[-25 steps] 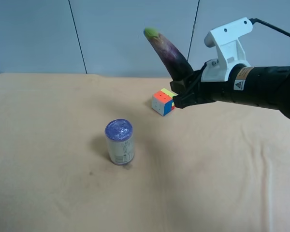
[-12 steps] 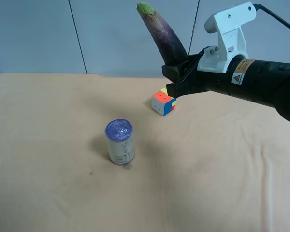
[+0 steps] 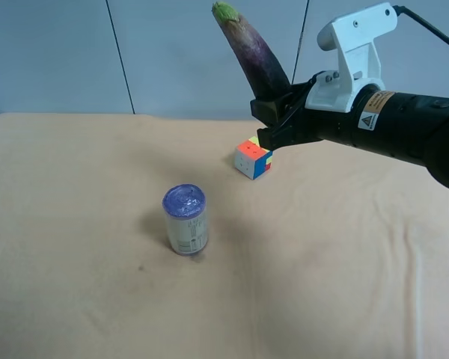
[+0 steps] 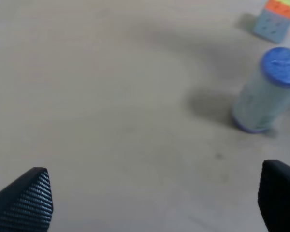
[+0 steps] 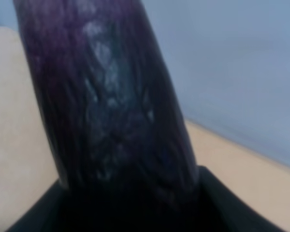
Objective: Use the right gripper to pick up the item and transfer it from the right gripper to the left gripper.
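Note:
The dark purple eggplant point(image 3: 253, 54) is held in the air by my right gripper point(image 3: 273, 114), the arm with the white housing at the exterior high view's right. It points up and to the left, green stem tip uppermost. The right wrist view is filled by the eggplant point(image 5: 106, 101) between the black jaws. My left gripper point(image 4: 154, 198) is open and empty above the tan table; only its two fingertips point(image 4: 26, 198) show. The left arm does not show in the exterior high view.
A purple-lidded can point(image 3: 185, 220) stands upright mid-table; it also shows in the left wrist view point(image 4: 266, 92). A multicoloured puzzle cube point(image 3: 253, 158) lies under the right gripper, also in the left wrist view point(image 4: 276, 18). A grey panelled wall stands behind the table point(image 3: 75, 299).
The right gripper rose and moved left with the eggplant between one second and half a second ago. Since then nothing has visibly moved.

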`<state>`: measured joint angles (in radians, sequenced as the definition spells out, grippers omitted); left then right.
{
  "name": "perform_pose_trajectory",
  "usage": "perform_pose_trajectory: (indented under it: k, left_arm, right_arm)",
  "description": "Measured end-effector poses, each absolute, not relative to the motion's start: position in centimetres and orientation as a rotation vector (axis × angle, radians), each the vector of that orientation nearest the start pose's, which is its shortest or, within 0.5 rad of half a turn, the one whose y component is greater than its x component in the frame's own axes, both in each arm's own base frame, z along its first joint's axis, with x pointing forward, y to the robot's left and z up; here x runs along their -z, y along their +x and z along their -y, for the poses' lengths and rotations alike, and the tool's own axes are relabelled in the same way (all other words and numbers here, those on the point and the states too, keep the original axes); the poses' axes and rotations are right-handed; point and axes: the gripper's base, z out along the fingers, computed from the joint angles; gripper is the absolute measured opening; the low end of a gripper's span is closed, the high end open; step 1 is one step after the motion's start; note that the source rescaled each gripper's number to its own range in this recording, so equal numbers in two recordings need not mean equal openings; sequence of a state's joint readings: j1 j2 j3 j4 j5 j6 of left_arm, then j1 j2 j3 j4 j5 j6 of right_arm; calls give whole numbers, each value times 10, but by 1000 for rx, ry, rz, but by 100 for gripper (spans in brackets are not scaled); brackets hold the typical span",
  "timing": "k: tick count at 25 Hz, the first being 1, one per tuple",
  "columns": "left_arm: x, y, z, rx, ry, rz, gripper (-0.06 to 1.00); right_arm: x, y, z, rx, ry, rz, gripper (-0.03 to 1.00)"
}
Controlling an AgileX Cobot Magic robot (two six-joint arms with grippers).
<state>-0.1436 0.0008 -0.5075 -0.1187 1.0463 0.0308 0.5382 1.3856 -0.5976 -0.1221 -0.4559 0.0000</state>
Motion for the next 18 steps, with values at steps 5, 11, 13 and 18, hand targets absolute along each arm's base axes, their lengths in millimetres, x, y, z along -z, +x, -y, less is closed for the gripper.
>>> perform_pose_trajectory:
  k: [5,11,13,18]
  left_arm:
    - [-289,11,19,317,207,-2034,83]
    - [-306,52,35,422,284,-1968,99]
    - [-306,72,40,463,297,-1985,99]
    - [-298,123,56,574,330,-2011,99]
  right_arm:
    - [-244,238,-148,-363,-607,-1682,0]
    - [-244,238,-148,-363,-607,-1681,0]
    - [-244,238,-148,-363,-607,-1681,0]
    - [-244,238,-148,-363,-607,-1681,0]
